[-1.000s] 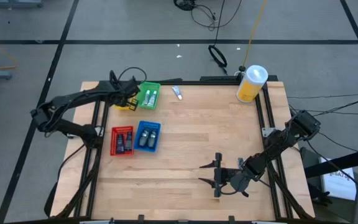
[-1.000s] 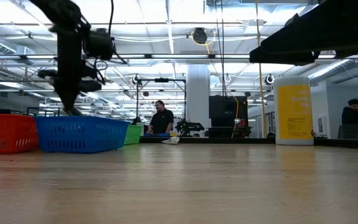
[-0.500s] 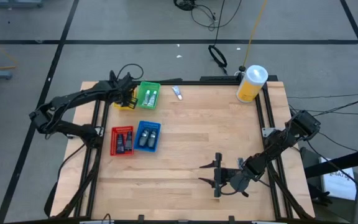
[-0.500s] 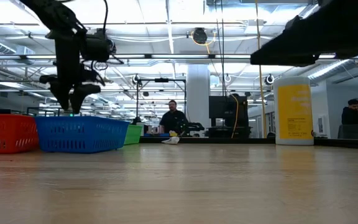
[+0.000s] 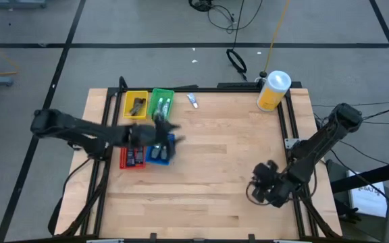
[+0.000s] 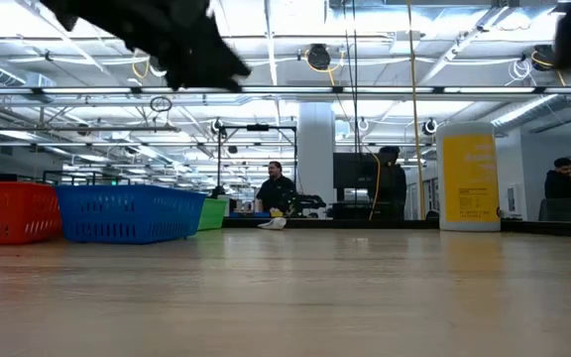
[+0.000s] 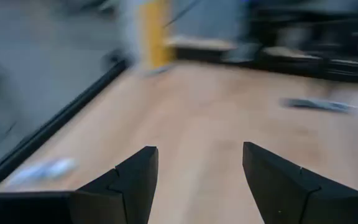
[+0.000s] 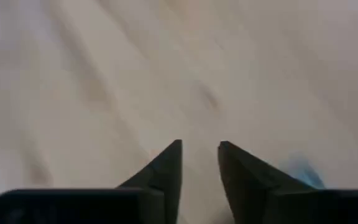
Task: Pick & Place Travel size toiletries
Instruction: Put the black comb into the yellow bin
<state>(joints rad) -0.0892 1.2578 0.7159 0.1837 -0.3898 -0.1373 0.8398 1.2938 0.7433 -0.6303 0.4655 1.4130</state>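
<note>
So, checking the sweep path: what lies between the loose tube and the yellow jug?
Nothing: in the high view bare wood runs from the tube to the jug.

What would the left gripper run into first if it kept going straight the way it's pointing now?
Nothing close: ahead of the open left gripper lies bare table. Farther on, probably the yellow container at the far edge, though depth is unclear.

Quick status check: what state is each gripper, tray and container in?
Left gripper: open, empty, over blue tray.
Right gripper: slightly open, empty.
Yellow container: upright, lid on.
Loose tube: lying on table, outside trays.
Yellow tray: holds dark piece.
Green tray: holds tubes.
Red tray: holds dark pieces.
</note>
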